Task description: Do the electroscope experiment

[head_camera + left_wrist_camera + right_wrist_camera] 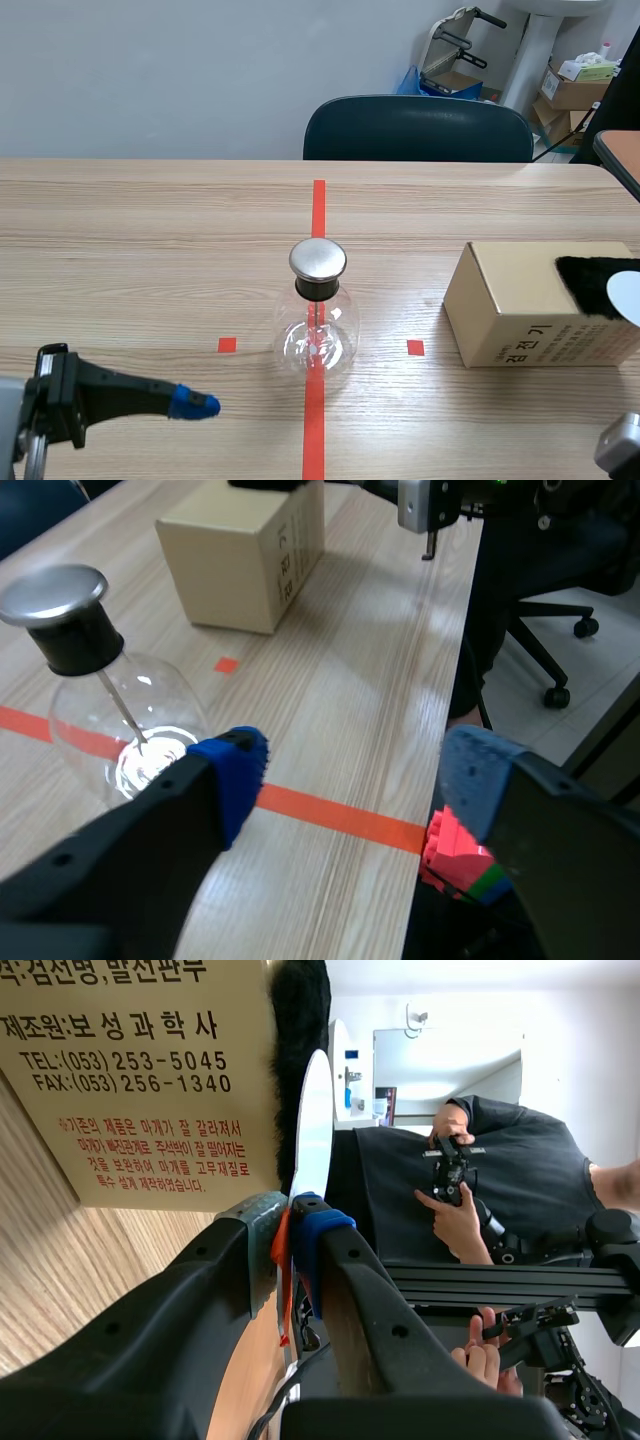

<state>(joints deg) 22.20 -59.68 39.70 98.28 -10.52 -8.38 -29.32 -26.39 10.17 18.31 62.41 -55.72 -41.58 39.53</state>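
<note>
The right claw is pinching the white disc at the right edge; the electroscope cap is standing leftward, mid-frame; the left claw is gaping wide.

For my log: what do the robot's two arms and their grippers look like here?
Both arms are black. The left gripper has two thick, blocky black fingers tipped with blue dotted pads. The right gripper has the same black fingers, but its pads differ: one is grey-green and the other blue. No markings are visible.
</note>
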